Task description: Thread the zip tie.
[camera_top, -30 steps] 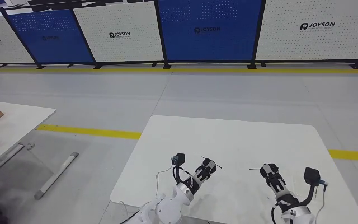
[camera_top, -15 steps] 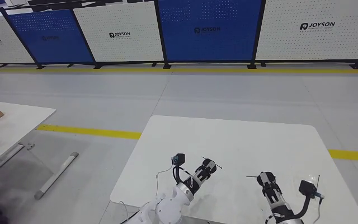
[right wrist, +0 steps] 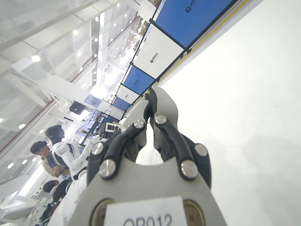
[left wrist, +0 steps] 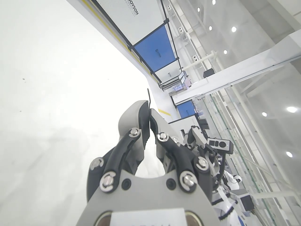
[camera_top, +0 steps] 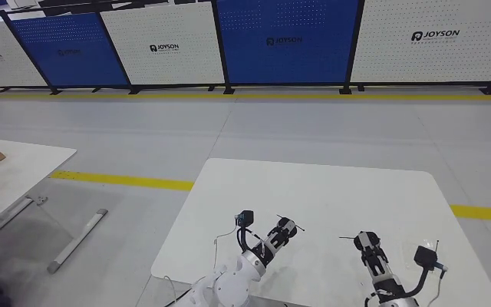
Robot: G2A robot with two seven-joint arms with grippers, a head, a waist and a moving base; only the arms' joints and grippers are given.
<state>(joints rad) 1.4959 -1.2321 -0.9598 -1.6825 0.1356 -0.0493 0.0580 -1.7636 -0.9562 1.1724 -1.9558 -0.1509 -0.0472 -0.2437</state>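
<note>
Evidently each claw grips a black piece so that one can be fed into the other. Left claw (left wrist: 149, 110): fingers pressed together on a thin black tie (left wrist: 148, 96). Its free tip juts past the fingertips, presumably left proud to serve as the threading end. Right claw (right wrist: 150, 112): likewise closed, pinching a ribbed black strip (right wrist: 152, 98) that stands just clear of its fingertips. Whether this is the same tie's other end cannot be told. Both pieces appear held off the white bench (camera_top: 322, 192), which would keep them free to be turned and aligned.

Pose, top view: both arms lie low at the bench's near edge, well apart, claws pointing outward across it. The left claw slants toward the right arm, and the right claw's strip points back toward the left. Judged stage: alignment not yet begun, the tips being far from meeting.
</note>
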